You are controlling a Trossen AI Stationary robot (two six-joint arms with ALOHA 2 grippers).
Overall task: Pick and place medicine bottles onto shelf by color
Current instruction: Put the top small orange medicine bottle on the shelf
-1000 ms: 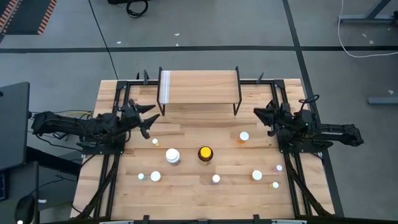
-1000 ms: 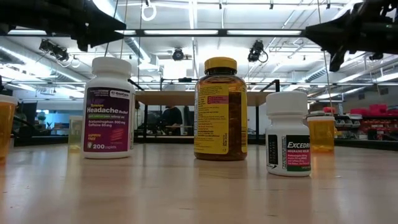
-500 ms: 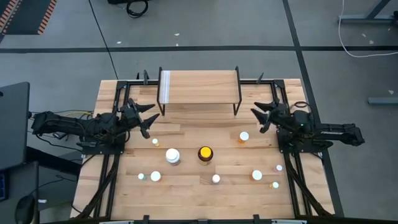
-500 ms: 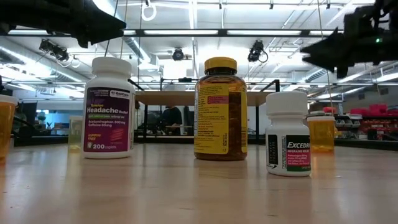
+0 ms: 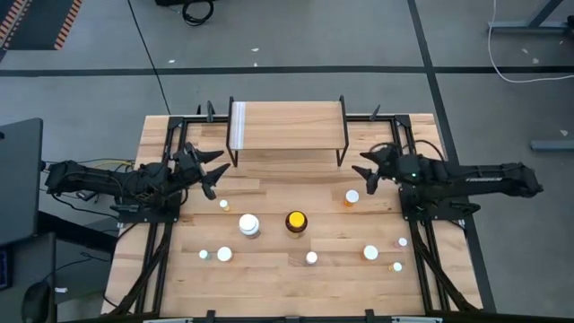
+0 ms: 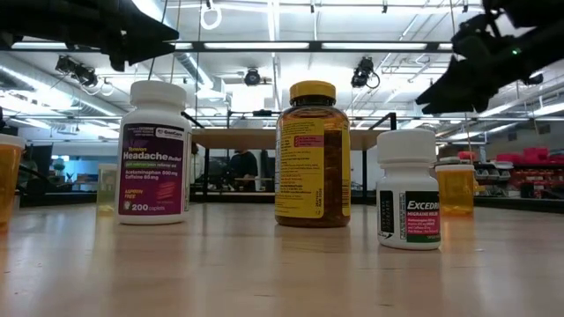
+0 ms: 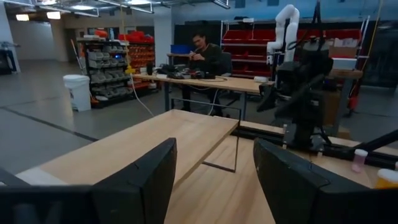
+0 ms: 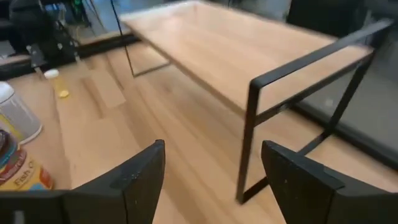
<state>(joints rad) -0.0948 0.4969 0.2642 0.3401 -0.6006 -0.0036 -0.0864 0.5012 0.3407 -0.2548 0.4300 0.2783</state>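
Observation:
The shelf [image 5: 287, 126] stands on thin black legs at the table's far middle, with nothing on its plank. Medicine bottles stand upright on the tabletop: a large white one [image 5: 248, 224], a dark amber one with a yellow cap [image 5: 295, 221], an orange one with a white cap [image 5: 352, 196], and several small ones nearer the front. My left gripper [image 5: 211, 170] hovers open beside the shelf's left legs. My right gripper [image 5: 366, 170] hovers open by the shelf's right legs, just beyond the orange bottle, tipped downward. Both wrist views show nothing between the fingers.
Small bottles are scattered near the front edge, among them a white-capped pair [image 5: 215, 255] on the left and a cluster [image 5: 395, 254] on the right. Black frame rails run along both table sides. A person sits at a bench [image 7: 205, 53] in the room beyond.
My right gripper has reached toward the table's middle, closer to the shelf's right legs, tipping downward as it went, and its fingers have spread apart. The bottles and my left arm have stayed where they were.

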